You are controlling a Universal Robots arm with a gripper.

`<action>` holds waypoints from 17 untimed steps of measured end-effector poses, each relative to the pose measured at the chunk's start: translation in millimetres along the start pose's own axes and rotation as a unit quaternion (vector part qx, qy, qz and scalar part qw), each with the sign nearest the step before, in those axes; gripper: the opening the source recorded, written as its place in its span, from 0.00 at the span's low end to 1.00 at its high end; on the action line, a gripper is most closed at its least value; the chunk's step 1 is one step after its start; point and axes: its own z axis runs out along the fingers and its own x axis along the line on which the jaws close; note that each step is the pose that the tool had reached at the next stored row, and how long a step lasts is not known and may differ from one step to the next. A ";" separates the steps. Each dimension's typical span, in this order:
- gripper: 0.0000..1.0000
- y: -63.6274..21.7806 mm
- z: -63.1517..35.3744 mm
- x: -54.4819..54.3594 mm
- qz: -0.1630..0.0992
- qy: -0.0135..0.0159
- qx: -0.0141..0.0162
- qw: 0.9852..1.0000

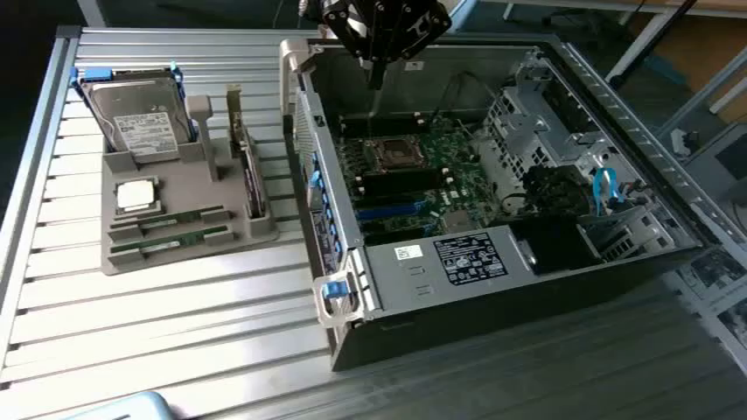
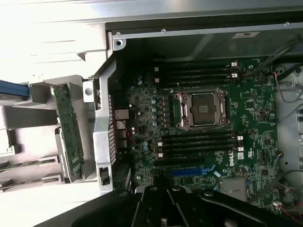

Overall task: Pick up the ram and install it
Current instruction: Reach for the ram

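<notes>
— Ram point(image 1: 175, 219), where does it lie?
— On edge in a slot of the grey moulded tray point(image 1: 240, 234) at the exterior view's left. It is a thin green stick just beside its twin point(image 1: 184, 238), on the ribbed metal tabletop point(image 1: 175, 332).
— And the arm?
— Upright over the far side of the open computer case point(image 1: 386, 262), above the green motherboard point(image 2: 199, 142). The black tool point(image 1: 373, 105) is pinched narrow, well apart from the tray.
</notes>
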 end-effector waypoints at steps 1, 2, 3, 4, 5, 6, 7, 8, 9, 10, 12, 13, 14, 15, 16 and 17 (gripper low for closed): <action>0.11 0.0 0.0 0.0 0.000 0.000 0.000 1.000; 0.11 0.0 0.0 0.0 0.000 0.000 0.000 1.000; 0.11 0.0 0.0 0.0 0.000 0.000 0.000 1.000; 0.11 0.0 0.0 0.0 0.000 0.000 0.000 1.000; 0.11 0.0 0.0 0.0 0.000 0.000 0.000 1.000; 0.11 0.0 0.0 0.0 0.000 0.000 0.000 1.000; 0.11 0.0 0.0 0.0 0.000 0.000 0.000 1.000; 0.11 0.0 0.0 0.0 0.000 0.000 0.000 1.000; 0.11 0.0 0.0 0.0 0.000 0.000 0.000 1.000; 0.11 0.0 0.0 0.0 0.000 0.000 0.000 1.000; 0.11 0.0 -0.1 0.5 0.000 0.000 0.000 1.000; 0.11 0.0 -0.1 1.0 0.000 0.000 0.000 1.000; 0.11 -0.1 -0.1 1.4 0.000 0.000 0.000 1.000; 0.11 -0.2 -0.1 2.5 0.000 0.000 0.000 1.000; 0.11 -0.3 -0.1 3.5 0.000 0.000 0.000 1.000; 0.11 -0.4 -0.2 5.2 0.000 0.000 0.000 1.000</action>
